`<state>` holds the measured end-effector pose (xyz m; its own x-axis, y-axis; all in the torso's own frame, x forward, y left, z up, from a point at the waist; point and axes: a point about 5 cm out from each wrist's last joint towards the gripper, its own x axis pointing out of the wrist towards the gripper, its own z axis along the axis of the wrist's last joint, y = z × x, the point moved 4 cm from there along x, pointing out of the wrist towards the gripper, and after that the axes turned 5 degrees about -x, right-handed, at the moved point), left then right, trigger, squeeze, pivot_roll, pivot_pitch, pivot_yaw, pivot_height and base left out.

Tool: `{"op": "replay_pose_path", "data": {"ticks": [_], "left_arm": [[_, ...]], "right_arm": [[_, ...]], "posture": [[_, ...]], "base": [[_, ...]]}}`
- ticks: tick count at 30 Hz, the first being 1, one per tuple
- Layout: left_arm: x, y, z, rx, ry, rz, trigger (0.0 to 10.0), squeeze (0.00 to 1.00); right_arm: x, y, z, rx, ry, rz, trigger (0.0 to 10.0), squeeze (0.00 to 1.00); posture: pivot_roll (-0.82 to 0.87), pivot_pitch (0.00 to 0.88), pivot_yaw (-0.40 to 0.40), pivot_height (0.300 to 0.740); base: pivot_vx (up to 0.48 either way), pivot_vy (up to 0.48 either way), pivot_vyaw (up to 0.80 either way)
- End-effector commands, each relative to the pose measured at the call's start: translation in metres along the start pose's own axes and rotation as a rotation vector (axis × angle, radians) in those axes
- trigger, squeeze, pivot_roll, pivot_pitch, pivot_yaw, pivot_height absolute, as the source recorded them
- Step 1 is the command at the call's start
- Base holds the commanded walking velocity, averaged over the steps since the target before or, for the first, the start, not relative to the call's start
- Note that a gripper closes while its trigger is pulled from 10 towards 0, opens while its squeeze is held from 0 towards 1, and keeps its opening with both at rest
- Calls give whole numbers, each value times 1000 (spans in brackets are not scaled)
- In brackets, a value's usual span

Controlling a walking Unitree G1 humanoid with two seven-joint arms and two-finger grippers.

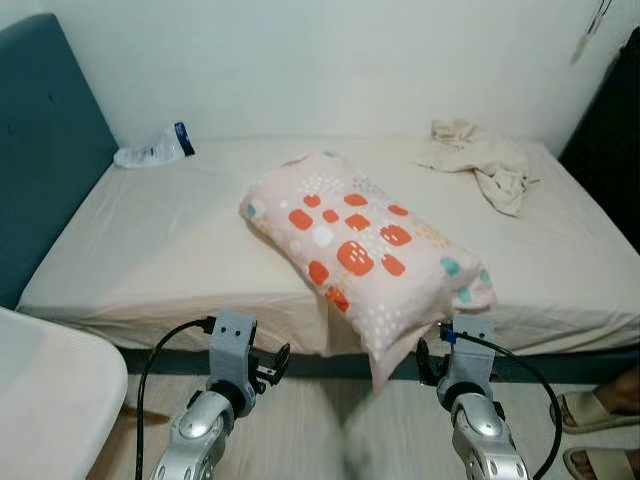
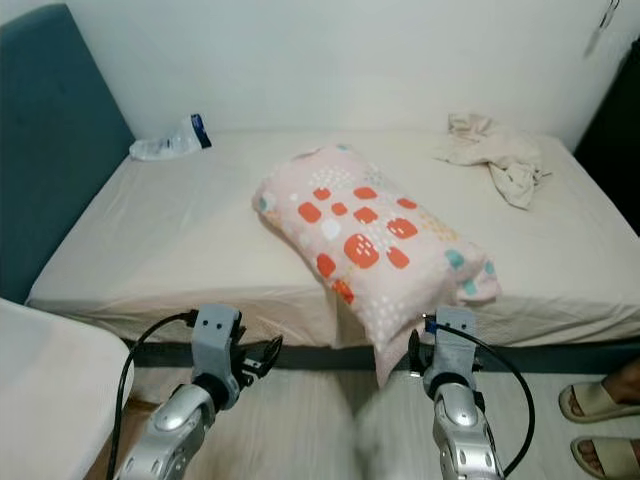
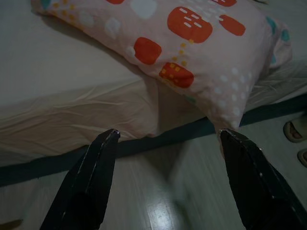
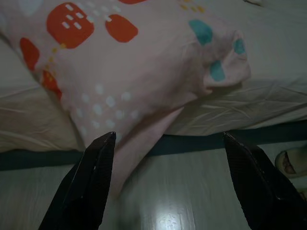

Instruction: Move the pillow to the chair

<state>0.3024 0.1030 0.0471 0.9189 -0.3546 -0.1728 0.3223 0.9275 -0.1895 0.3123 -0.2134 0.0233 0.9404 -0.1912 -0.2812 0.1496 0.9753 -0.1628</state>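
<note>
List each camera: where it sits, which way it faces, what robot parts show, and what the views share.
Left eye, head: looks forward and down at the bed; both arms low in frame.
Right eye, head: same scene, shifted slightly sideways.
Left wrist: looks along the open left tool at the pillow.
Right wrist: looks along the open right tool at the pillow's overhanging corner.
Shared: the pillow and the bed edge.
</note>
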Motion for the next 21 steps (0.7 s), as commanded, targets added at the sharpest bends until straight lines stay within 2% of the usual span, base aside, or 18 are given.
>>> {"op": "replay_pose_path", "data": {"ticks": [1,6,12,19,21], "left_arm": [[-3,2,-7,-12,24,3,10000,0],[-3,2,-8,-14,25,1,10000,0],[-3,1,-8,-16,26,-4,10000,0],[-3,0,-9,-19,26,-8,10000,0],[-3,0,-9,-21,25,-8,10000,0]], "right_arm": [[-1,2,-2,-8,3,0,10000,0],[-1,2,-3,-14,8,1,10000,0],[-1,2,-4,-15,14,2,10000,0],[-1,1,-5,-21,17,-1,10000,0],[-1,1,-7,-19,31,-6,10000,0]], "posture": [[-35,126,47,740],[-37,124,47,740],[-39,121,46,740],[-40,123,45,740],[-40,126,45,740]], "base": [[428,0,0],[428,0,0],[424,0,-700],[427,0,0],[428,0,-744]]}}
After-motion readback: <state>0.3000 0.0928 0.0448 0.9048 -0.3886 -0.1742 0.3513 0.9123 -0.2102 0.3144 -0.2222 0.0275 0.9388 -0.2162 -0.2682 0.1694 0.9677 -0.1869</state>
